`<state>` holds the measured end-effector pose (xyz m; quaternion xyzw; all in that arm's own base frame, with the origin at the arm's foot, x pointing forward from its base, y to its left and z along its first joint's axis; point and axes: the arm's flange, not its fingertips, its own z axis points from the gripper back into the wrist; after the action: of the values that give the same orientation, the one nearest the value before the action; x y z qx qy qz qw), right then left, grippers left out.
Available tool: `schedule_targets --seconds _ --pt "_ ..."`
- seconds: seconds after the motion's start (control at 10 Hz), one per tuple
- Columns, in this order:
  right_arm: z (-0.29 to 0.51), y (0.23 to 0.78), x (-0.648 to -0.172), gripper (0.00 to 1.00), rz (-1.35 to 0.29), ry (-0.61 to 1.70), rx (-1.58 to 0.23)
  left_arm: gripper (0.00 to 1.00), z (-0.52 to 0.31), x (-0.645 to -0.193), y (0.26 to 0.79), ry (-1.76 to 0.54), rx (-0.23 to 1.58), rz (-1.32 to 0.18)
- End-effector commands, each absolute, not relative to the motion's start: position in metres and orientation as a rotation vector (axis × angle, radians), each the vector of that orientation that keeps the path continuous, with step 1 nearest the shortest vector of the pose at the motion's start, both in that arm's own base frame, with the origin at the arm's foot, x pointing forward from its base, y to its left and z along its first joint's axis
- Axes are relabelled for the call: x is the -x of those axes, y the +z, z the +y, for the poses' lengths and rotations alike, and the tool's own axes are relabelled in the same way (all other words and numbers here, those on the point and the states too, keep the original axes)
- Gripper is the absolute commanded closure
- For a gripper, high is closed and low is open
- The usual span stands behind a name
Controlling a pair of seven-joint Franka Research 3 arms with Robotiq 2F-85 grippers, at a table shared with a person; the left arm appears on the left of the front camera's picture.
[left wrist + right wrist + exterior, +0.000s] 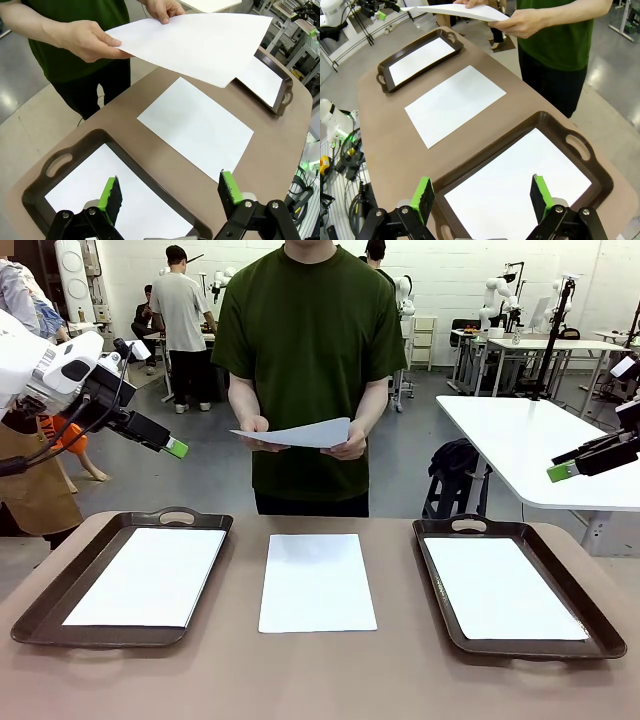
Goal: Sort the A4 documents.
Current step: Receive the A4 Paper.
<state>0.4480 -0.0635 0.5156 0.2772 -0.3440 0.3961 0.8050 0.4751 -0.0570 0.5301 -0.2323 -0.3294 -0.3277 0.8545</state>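
A4 documents (pixel 317 581): four plain white sheets are showing. The person (pixel 310 350) is holding one, one is lying bare on the table (pixel 320 680), and one is lying in each tray.
Left tray (pixel 50 592): dark brown with handles, sitting toward the robot's left end of the table. It is holding the left-tray sheet (pixel 148 576), which is lying flat inside the rim.
Right tray (pixel 437 585): same kind, sitting toward the robot's right end. It is holding the right-tray sheet (pixel 502 587), also lying flat inside the rim.
Middle sheet (pixel 196 128): lying flat on the table between the trays and touching neither.
Held sheet (pixel 300 432): hanging in the air beyond the table's far edge, roughly level with a slight sag.
Long axis: the three lying sheets are running from the robot's side to the person's side, short edges facing the robot. The held sheet is looking to run side to side between the hands.
Person's hands: the hand at picture left (pixel 256 430) and the hand at picture right (pixel 349 446) are each pinching an opposite edge of the held sheet.
Left gripper (pixel 169 192): hovering well above the left tray with fingers spread wide, gripping nothing.
Right gripper (pixel 482 192): hovering above the right tray with fingers spread wide, gripping nothing.
Print: every sheet face is showing plain white.
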Motion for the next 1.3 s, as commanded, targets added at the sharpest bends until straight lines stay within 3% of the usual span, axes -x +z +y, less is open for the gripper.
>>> schedule_targets --seconds 0.0,1.2 --pt "-0.0625 0.5152 -0.4494 0.00 -0.740 0.847 -0.585 0.00 -0.0561 -0.4747 0.5309 -0.692 0.492 -0.702" --pt "-0.0625 0.5152 -0.4494 0.00 -0.740 0.847 -0.585 0.00 -0.0561 -0.4747 0.5309 -0.692 0.492 -0.702"
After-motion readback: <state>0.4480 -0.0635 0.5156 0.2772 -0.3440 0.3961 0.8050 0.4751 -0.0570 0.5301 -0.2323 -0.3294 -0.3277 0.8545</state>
